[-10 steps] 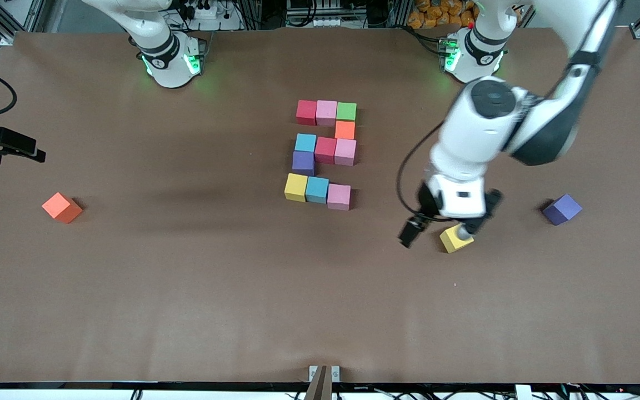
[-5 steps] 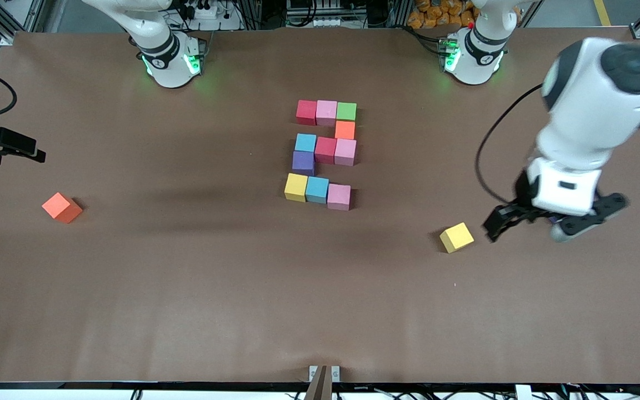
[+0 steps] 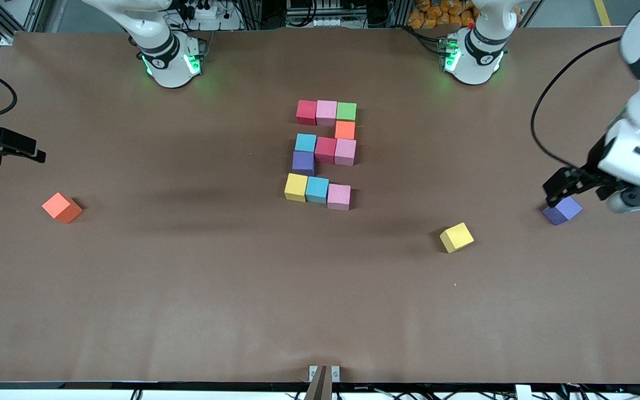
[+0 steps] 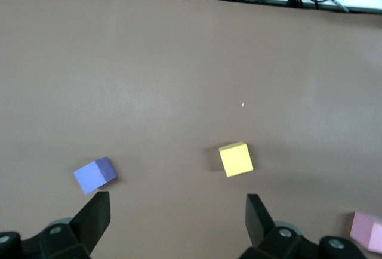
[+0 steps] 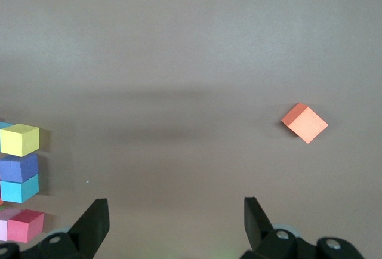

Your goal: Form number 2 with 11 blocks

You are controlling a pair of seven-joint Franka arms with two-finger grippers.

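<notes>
The number 2 [image 3: 324,151] lies at the table's middle, built of several blocks: red, pink and green in the row nearest the robots, then orange, then light blue, red and pink, then purple, then yellow, light blue and pink. Its edge also shows in the right wrist view as a yellow block [image 5: 19,139]. My left gripper [image 3: 592,197] hangs open and empty over the left arm's end of the table, high up, one finger overlapping a loose purple cube [image 3: 562,210] in the front view. In the left wrist view the left gripper [image 4: 178,196] has that purple cube [image 4: 94,175] by one fingertip. My right gripper [image 5: 174,202] waits open over bare table.
A loose yellow cube [image 3: 456,237] lies nearer the front camera than the digit, toward the left arm's end; it is the yellow cube [image 4: 236,159] in the left wrist view. A loose orange cube [image 3: 61,208] sits toward the right arm's end. A black cabled device [image 3: 3,145] juts in there.
My left gripper has swung away from the loose yellow cube toward the left arm's end and now hangs high over the table. The yellow cube stayed put. The right arm has not moved.
</notes>
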